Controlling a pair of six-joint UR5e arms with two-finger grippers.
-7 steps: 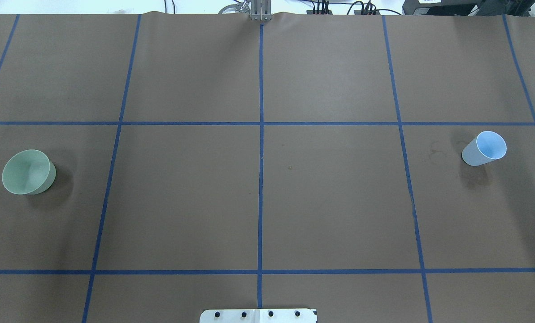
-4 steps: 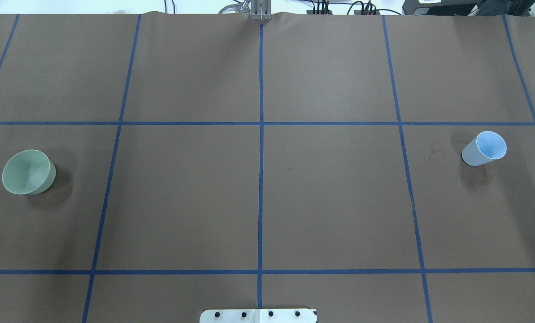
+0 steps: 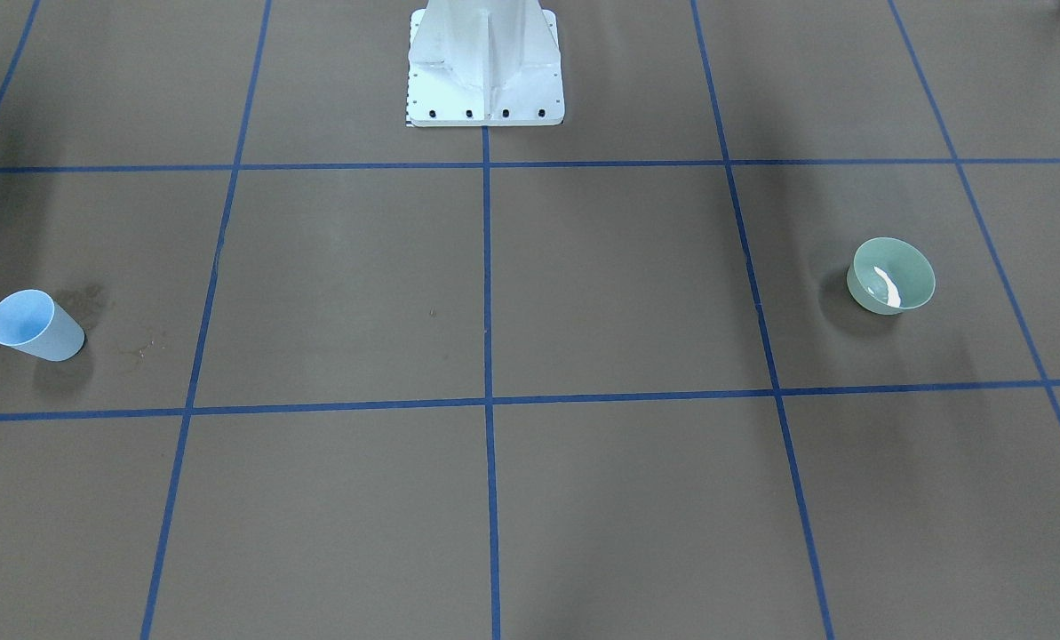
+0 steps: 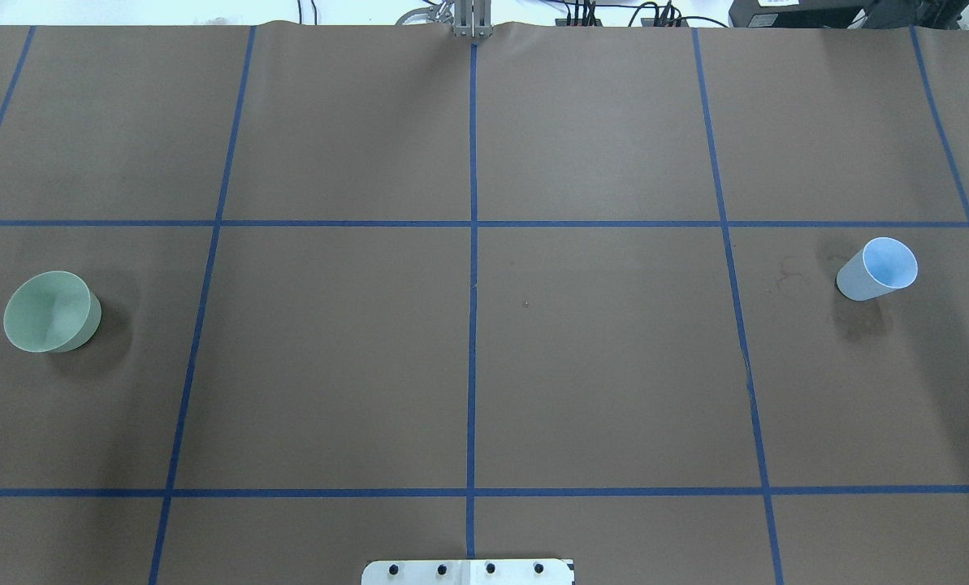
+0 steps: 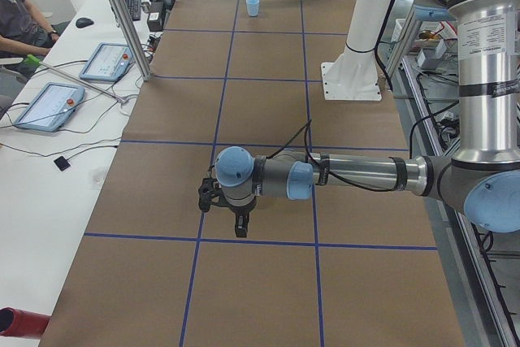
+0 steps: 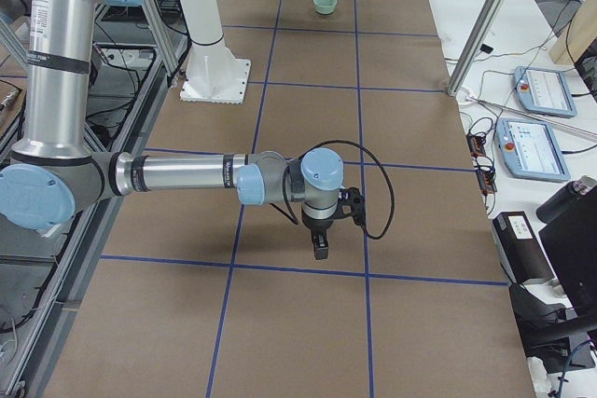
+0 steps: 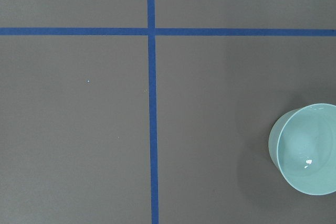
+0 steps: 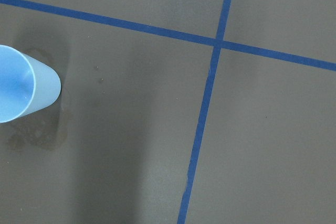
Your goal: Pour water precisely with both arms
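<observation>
Well below and aside of the left gripper [image 5: 240, 228] sits the green bowl [image 4: 49, 311], the blue cup [image 4: 878, 269] likewise beneath the right gripper [image 6: 321, 247]; I cannot tell their finger spacing.

1. Brown paper [image 4: 598, 366] covers your table, and blue tape lines [image 4: 473, 325] split it into squares.
2. A green bowl [image 4: 49, 311] stands upright at the overhead view's left end. A light-blue cup [image 4: 878, 270] stands upright at the right end, well apart from it.
3. The white pedestal base [image 3: 485, 62] sits on the centre tape line.
4. Two teach pendants [image 5: 49, 105] lie on your side bench, near a seated person's arm [image 5: 24, 26].
</observation>
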